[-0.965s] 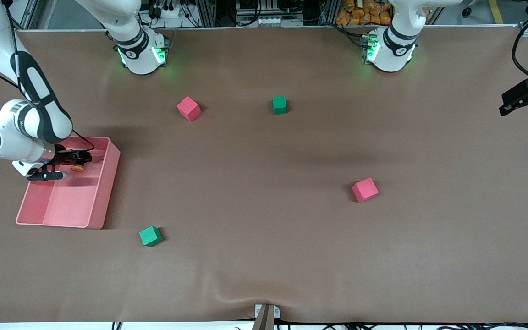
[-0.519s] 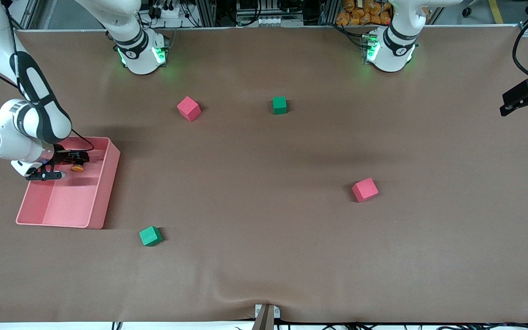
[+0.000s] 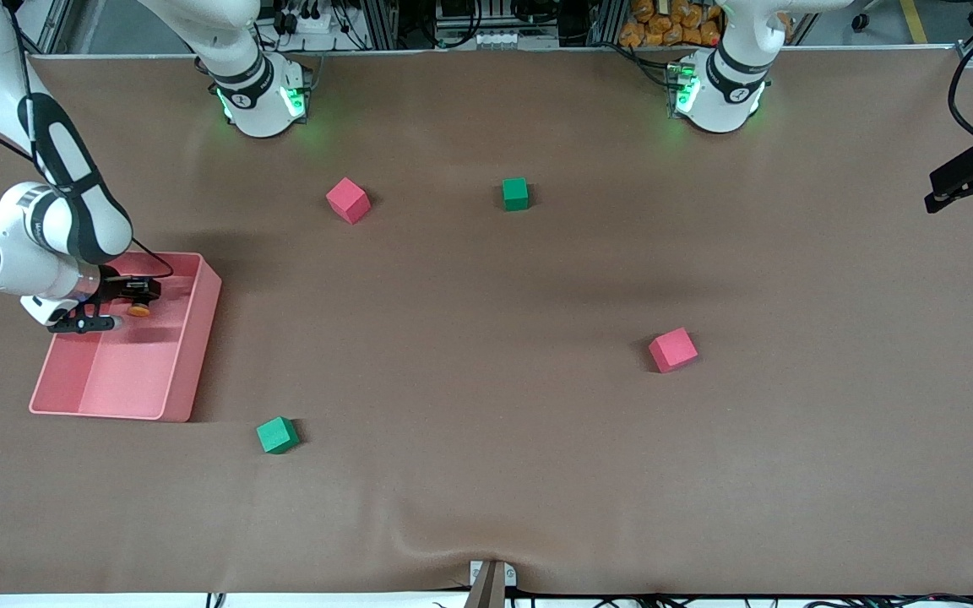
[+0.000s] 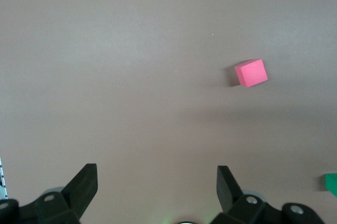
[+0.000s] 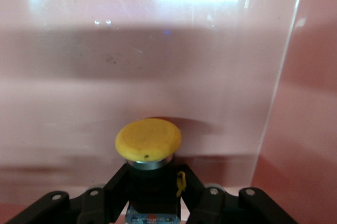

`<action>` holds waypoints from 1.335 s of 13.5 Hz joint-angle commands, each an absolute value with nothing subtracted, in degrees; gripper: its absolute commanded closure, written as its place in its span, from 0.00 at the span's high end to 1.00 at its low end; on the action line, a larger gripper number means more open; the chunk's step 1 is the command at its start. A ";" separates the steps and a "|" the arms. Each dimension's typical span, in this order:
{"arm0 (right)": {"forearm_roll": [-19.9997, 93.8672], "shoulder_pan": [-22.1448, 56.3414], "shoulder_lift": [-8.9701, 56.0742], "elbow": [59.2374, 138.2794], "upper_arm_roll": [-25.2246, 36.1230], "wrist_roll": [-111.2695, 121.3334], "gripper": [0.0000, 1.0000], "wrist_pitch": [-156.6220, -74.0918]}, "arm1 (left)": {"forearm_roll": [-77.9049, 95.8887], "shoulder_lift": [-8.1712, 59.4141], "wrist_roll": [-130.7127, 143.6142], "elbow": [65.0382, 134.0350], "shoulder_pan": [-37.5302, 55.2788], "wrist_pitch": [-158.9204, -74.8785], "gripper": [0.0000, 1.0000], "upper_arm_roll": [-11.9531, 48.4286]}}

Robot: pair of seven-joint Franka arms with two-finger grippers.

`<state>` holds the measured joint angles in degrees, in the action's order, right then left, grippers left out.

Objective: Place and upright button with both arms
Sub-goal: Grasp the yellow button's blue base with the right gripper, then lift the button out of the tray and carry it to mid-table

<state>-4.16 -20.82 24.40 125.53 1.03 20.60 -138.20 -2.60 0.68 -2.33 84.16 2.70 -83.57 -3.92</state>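
Button (image 3: 141, 309), orange cap outward, sat clamped between the fingers of the right gripper (image 3: 133, 302), over the pink tray (image 3: 191, 355) at the right arm's end of the table. The left gripper (image 4: 158, 182) waited open over bare table.

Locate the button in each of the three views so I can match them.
Front view: the button is in the right gripper, over the pink bin.
Left wrist view: not in it; the left gripper waits open.
Right wrist view: button between the right gripper's fingers.
Shared landmark: the pink bin.
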 commanded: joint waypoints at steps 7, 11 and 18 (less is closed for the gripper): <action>-5.36 -18.21 18.63 114.19 -0.26 20.66 0.00 -121.93 | -2.20 0.70 -2.20 83.50 2.46 -82.62 1.00 -3.60; -4.22 -10.92 19.16 104.87 -0.26 19.95 0.00 -112.78 | -2.02 0.88 -1.93 83.50 2.72 -82.53 1.00 -3.60; 4.48 7.44 23.10 96.52 -0.26 10.49 0.00 -109.16 | -1.93 1.05 -2.02 83.58 3.16 -82.62 1.00 -3.60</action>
<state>3.26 2.53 19.75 100.87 -0.97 14.70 -110.39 -2.60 0.76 -2.33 84.20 3.05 -83.31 -3.62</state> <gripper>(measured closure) 0.568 0.000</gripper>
